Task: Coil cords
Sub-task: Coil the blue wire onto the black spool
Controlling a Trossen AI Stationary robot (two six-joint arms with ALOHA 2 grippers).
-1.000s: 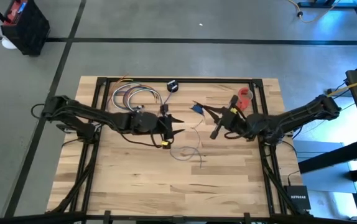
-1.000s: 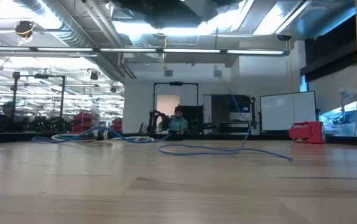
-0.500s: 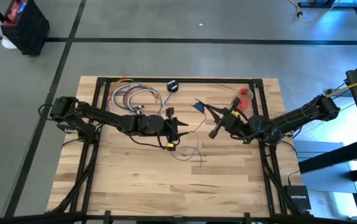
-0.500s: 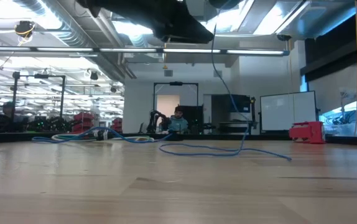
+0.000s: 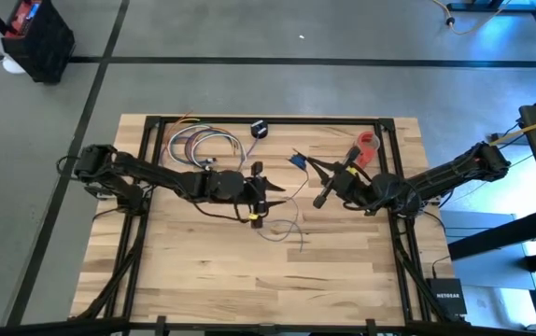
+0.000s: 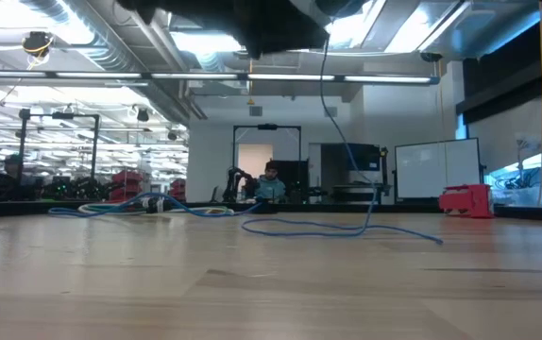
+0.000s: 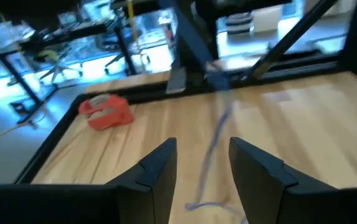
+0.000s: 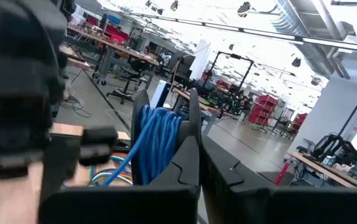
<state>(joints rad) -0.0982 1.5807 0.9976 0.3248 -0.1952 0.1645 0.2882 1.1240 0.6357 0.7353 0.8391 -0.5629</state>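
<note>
My right gripper [image 5: 302,161] hangs above the table's far middle, shut on the rim of a spool with a small coil of the blue cord [image 8: 161,134]. From the coil one strand [image 6: 326,104] drops to loose loops [image 5: 282,227] lying on the wood. My left gripper [image 5: 262,194] stands open just left of that strand. In the left wrist view the strand [image 7: 214,140] runs between its two fingers without touching them. A small black puck [image 5: 259,129] lies near the far edge. My right gripper pinches the thin black rim of the cord's spool [image 8: 166,146] between its two fingers. The fingers lie about level, coming from the table's right. The coil is lifted clear, and a single strand hangs slack from it down to the table.
A bundle of multicoloured cables [image 5: 203,146] lies at the far left of the table. A red tape roll [image 5: 369,144] sits at the far right, behind my right arm. The near half of the wooden top [image 5: 249,289] is bare.
My left gripper has sunk a little, shifted slightly toward the hanging strand and rolled somewhat, staying open. My right gripper keeps the coil.
</note>
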